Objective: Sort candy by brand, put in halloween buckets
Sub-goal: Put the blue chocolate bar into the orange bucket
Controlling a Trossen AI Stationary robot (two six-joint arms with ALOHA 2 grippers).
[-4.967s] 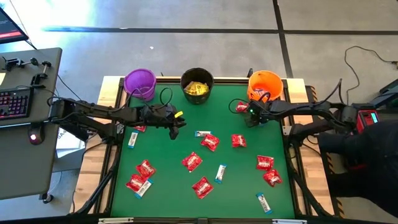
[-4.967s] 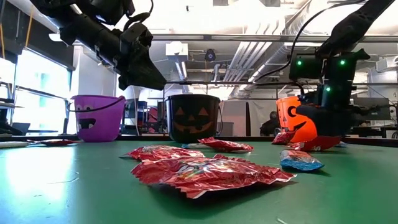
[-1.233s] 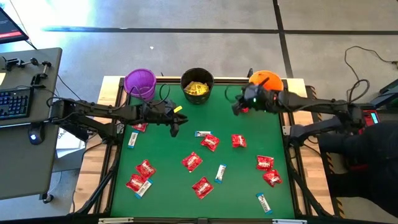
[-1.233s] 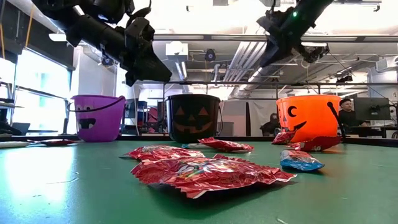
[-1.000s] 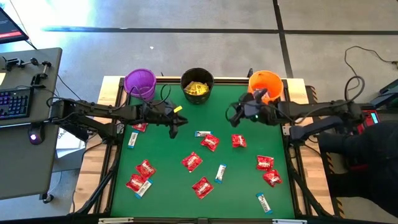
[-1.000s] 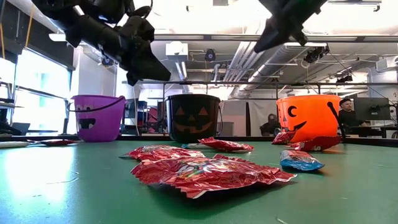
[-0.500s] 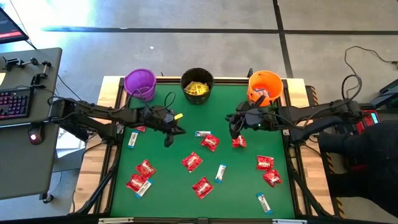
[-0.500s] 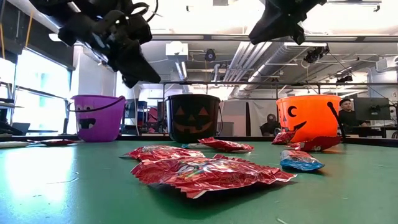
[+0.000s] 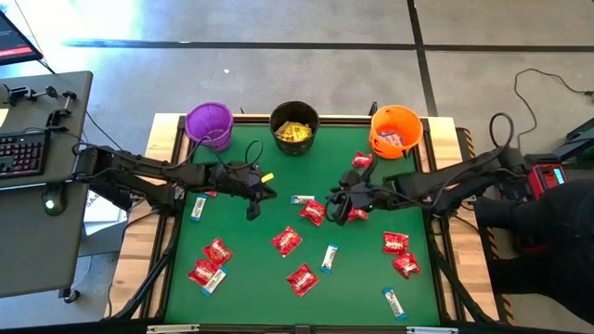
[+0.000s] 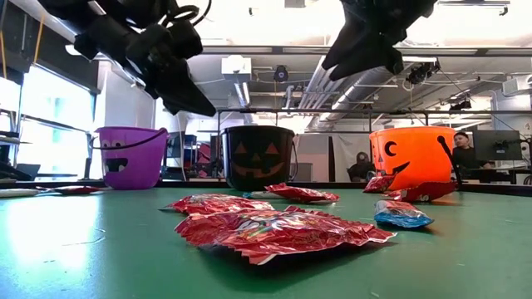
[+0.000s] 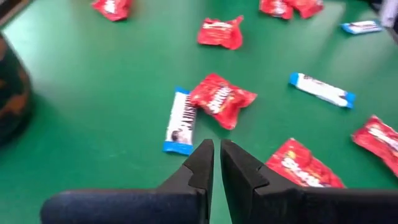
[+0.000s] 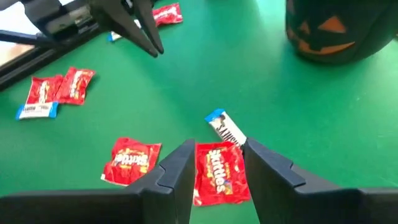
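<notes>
The candy lies scattered on the green table: red packets [image 9: 286, 241], white-and-blue bars [image 9: 329, 257], and yellow packets inside the black bucket [image 9: 294, 123]. The purple bucket [image 9: 208, 122] and orange bucket [image 9: 395, 130] stand beside it along the far edge. My right gripper [image 12: 217, 155] is open and hovers above a red packet [image 12: 217, 174] that lies against a white-and-blue bar [image 12: 225, 129]. In the low view the right gripper [image 10: 328, 65] is well above the table. My left gripper [image 11: 216, 149] is shut and holds nothing, up in the air left of the same pair [image 9: 313, 211].
More red packets lie at the near left [image 9: 217, 250] and at the right [image 9: 395, 243]. One red packet [image 9: 362, 160] lies in front of the orange bucket. A desk with a keyboard [image 9: 19, 153] stands left of the table.
My right gripper has moved from beside the orange bucket toward the table's middle, rising well up, and its fingers have spread open. My left gripper has shifted slightly toward the near edge and rolled a bit. No candy has moved.
</notes>
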